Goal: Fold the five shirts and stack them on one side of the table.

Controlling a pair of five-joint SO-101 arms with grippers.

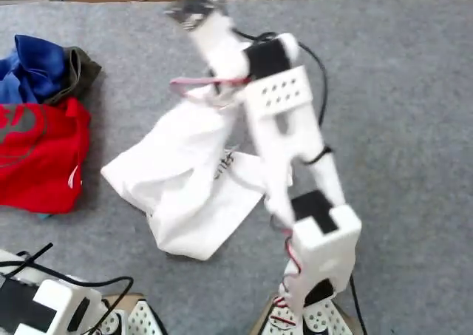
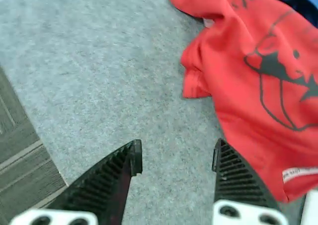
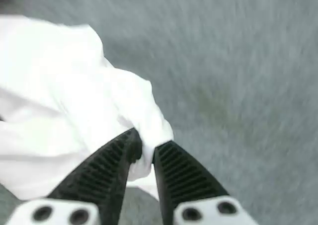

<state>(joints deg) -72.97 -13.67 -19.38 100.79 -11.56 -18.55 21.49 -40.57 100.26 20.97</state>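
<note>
One crumpled white cloth shirt point(image 1: 185, 180) stretches diagonally across the grey felt tabletop point(image 1: 414, 128), clenched in the right gripper's point(image 3: 147, 153) jaws. Beside it lie one red shirt point(image 1: 44, 157) and one blue shirt point(image 1: 29, 72). The left gripper's point(image 2: 176, 155) jaws are released.

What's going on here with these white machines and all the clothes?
Shirts are being folded by machine. The right end effector is pinched shut on an edge of the white shirt, which lies crumpled mid-table. The left end effector hangs open above the grey table, beside the red shirt. A blue shirt and a dark shirt lie bunched next to the red one; nothing is neatly stacked yet.
</note>
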